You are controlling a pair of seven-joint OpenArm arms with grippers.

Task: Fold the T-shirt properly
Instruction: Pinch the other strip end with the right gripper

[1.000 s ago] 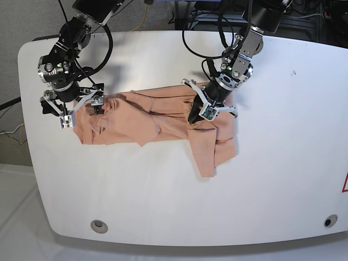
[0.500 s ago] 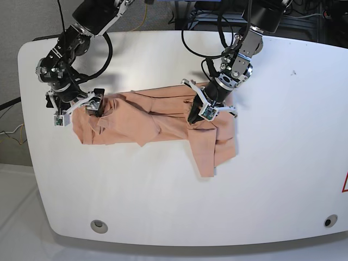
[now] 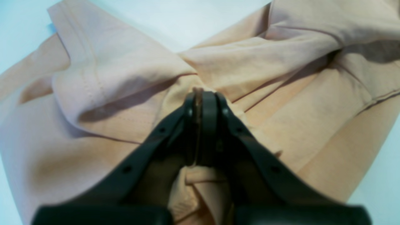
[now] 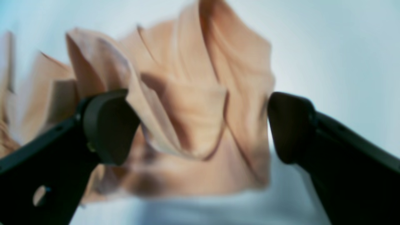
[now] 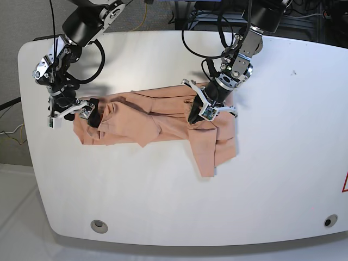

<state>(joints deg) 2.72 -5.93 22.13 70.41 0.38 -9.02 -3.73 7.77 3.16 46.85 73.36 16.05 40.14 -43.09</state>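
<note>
The left gripper (image 3: 203, 97) is pinching a fold of the T-shirt (image 5: 163, 124), a detail only its wrist view is revealing. The right gripper (image 4: 200, 125) is gaping wide around the crumpled end; the base view is showing the shirt sprawling across the counter (image 5: 272, 190).

The right gripper (image 4: 200, 125) has its two black fingers (image 4: 109, 125) spread wide apart, one at each side of the frame. Between them lies a rumpled, folded end of the peach T-shirt (image 4: 193, 109), blurred, with raised ridges and creases. The white table (image 4: 328, 47) is exposed beyond the cloth to the right and below.
</note>
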